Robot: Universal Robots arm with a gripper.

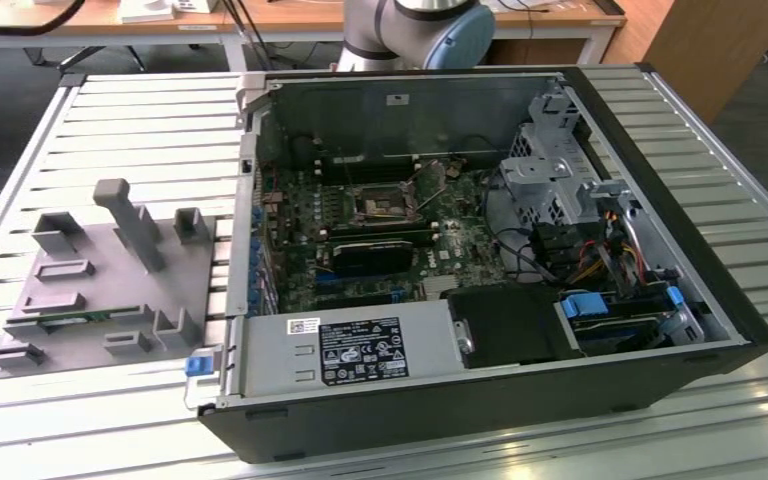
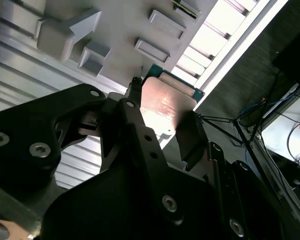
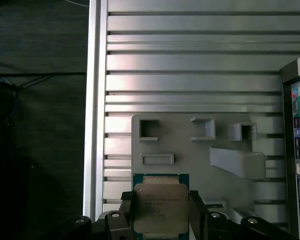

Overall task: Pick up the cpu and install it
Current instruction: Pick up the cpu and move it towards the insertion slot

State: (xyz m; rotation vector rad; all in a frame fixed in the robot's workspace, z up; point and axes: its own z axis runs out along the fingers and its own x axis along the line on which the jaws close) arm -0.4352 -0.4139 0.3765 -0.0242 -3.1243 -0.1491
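Observation:
In both wrist views the cpu (image 3: 161, 202) (image 2: 166, 102), a flat square chip with a silver top and a green edge, sits between my gripper's (image 3: 161, 215) (image 2: 165, 111) two black fingers (image 3: 126, 212). The gripper is shut on the cpu's two opposite sides and holds it in the air, well above the grey parts fixture (image 3: 190, 150) (image 2: 120, 30) on the slatted table. In the exterior view the black socket frame (image 1: 387, 205) lies on the motherboard inside the open computer case (image 1: 491, 380). The arm's base (image 1: 418, 30) stands behind the case.
The grey fixture (image 1: 104, 280) with posts and pockets lies at the exterior view's left, beside the case. Inside the case are a drive cage (image 1: 551, 160), cables (image 1: 598, 250) and a power supply (image 1: 344, 350). The table edge (image 3: 94, 100) drops to dark floor.

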